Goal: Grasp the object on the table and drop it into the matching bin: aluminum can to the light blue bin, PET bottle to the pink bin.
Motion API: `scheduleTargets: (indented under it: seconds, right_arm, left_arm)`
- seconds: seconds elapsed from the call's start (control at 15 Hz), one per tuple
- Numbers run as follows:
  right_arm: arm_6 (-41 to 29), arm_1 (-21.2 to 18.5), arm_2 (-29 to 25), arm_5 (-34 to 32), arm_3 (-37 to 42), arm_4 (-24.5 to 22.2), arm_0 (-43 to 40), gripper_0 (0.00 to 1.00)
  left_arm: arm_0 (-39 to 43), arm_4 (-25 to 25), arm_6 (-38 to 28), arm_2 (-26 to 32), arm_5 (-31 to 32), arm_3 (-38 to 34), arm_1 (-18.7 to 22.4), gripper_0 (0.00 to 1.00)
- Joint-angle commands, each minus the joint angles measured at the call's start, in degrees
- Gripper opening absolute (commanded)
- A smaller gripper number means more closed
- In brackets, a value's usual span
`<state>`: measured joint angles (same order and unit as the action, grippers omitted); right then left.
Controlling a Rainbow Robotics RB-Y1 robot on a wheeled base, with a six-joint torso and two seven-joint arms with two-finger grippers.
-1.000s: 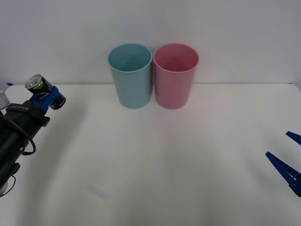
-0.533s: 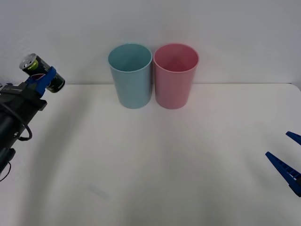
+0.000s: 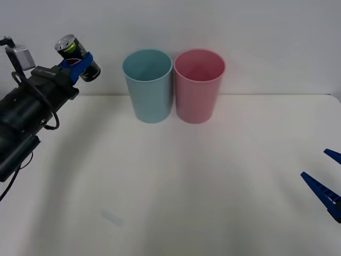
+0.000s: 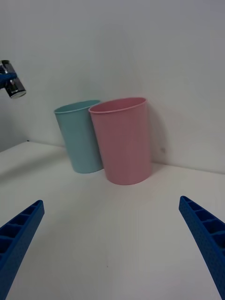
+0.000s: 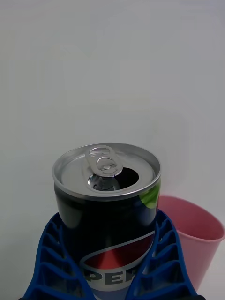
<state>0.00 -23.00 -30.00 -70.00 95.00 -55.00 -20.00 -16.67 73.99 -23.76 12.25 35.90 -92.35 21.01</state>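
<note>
My left gripper (image 3: 79, 62) is shut on the aluminum can (image 3: 79, 58), a small dark can with a silver top, and holds it tilted in the air to the left of the light blue bin (image 3: 148, 85). Seen from the left wrist, the can (image 5: 107, 206) sits between the blue fingers (image 5: 49, 260), its opened silver top facing the camera, with the pink bin (image 5: 192, 239) behind it. The pink bin (image 3: 199, 85) stands right beside the light blue bin at the back of the white table (image 3: 176, 181). My right gripper (image 3: 326, 184) rests open at the table's right edge.
From the right wrist, the two bins (image 4: 101, 138) stand side by side against a plain white wall, and the held can (image 4: 13, 84) shows far off. Bare white tabletop stretches between the bins and the right gripper (image 4: 112, 243).
My left arm has lifted the can higher and carried it rightward toward the light blue bin. The right arm has not moved.
</note>
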Motion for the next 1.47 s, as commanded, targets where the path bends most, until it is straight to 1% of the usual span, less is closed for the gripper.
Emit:
scheduleTargets:
  seconds: [0.07,0.4,0.6,0.93,1.2,1.47]
  right_arm:
    - [0.0,0.0,0.0,0.0,0.0,0.0,0.0,1.0]
    - [0.0,0.0,0.0,0.0,0.0,0.0,0.0,1.0]
    - [0.0,0.0,0.0,0.0,0.0,0.0,0.0,1.0]
    - [0.0,0.0,0.0,0.0,0.0,0.0,0.0,1.0]
    - [0.0,0.0,0.0,0.0,0.0,0.0,0.0,1.0]
    - [0.0,0.0,0.0,0.0,0.0,0.0,0.0,1.0]
  left_arm:
    - [-6.71,1.6,0.3,-2.41,0.84,6.65,0.0,0.0]
    - [-16.2,3.71,1.53,-5.66,0.93,16.94,-0.44,0.0]
    - [-21.21,7.13,3.02,-5.66,0.84,22.74,-2.64,0.0]
    - [-27.63,11.26,4.95,-5.57,-0.22,29.77,-5.54,0.0]
    - [-30.18,12.93,5.57,-5.57,-1.01,32.32,-6.24,0.0]
    - [-30.18,13.29,6.01,-5.66,-1.8,32.41,-6.42,0.0]
